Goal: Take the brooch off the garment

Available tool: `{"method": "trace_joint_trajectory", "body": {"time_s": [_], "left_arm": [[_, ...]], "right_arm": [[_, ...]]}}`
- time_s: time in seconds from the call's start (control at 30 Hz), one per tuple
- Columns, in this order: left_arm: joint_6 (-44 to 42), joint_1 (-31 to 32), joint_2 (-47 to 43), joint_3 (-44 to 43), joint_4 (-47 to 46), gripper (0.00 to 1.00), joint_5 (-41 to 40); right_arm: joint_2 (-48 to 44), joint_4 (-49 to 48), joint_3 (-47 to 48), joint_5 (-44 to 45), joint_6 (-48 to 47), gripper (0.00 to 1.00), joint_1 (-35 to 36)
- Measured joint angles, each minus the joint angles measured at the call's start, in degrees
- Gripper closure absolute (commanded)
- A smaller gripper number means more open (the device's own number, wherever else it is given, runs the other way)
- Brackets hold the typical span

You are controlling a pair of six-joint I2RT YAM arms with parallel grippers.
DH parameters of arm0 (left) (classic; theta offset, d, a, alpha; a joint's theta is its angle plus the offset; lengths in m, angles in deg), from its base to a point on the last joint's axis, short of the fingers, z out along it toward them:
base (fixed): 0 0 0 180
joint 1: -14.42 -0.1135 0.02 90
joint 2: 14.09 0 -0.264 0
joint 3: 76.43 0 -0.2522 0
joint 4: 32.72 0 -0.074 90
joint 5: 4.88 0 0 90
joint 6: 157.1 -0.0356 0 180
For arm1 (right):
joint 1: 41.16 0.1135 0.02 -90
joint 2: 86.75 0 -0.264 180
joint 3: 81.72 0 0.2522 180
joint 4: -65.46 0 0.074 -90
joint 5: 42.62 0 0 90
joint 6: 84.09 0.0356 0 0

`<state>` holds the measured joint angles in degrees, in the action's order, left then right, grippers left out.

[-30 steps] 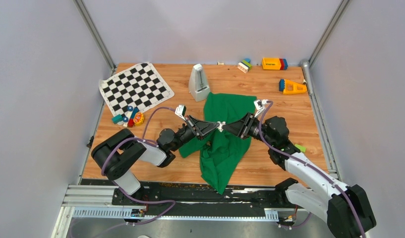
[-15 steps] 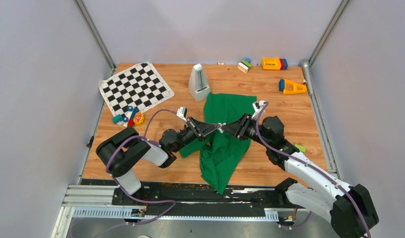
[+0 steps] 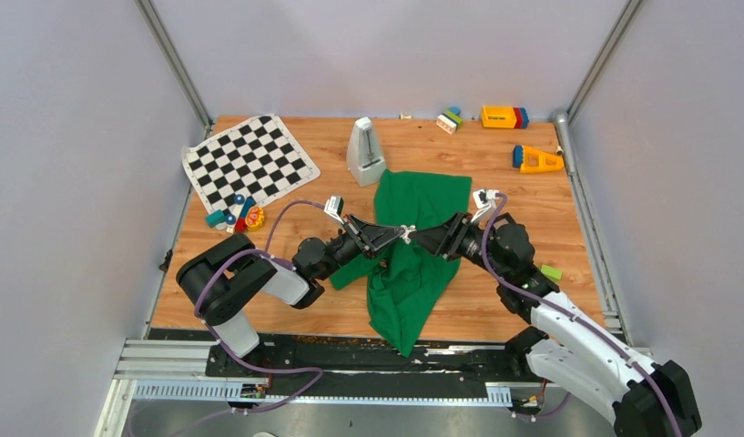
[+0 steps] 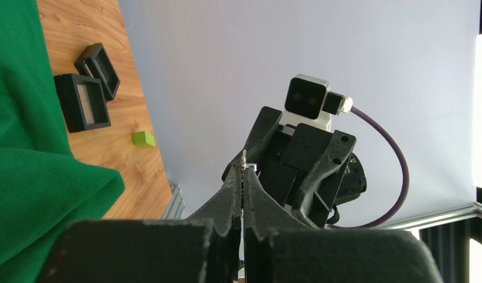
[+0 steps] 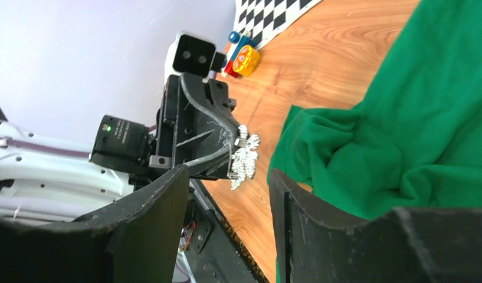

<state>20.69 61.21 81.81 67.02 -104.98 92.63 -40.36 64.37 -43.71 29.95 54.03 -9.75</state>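
Brooch (image 5: 244, 156), glittering silver, hangs pinched in the clamped left tool (image 3: 398, 234) over the garment (image 3: 413, 273), midway between the desk's side edges, right tool (image 5: 228, 177) gaping opposite. So slight a tip-hold could drop it into the folds.

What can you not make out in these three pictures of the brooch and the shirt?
- Brooch: top view, too small for detail; left wrist view, edge-on between the fingers.
- Shirt: top view, partly under left arm and right arm; cut off by the edges in both wrist views.
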Motion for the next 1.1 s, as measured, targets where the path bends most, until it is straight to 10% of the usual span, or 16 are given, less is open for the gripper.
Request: {"method": "trace_joint_trajectory", "body": {"time_s": [1.1], "left_arm": [[-2.12, 0.50, 0.00, -0.28, 0.57, 1.00, 0.55]], "right_arm": [[7.98, 2.84, 3.54, -2.19, 2.58, 0.73, 0.02]]}}
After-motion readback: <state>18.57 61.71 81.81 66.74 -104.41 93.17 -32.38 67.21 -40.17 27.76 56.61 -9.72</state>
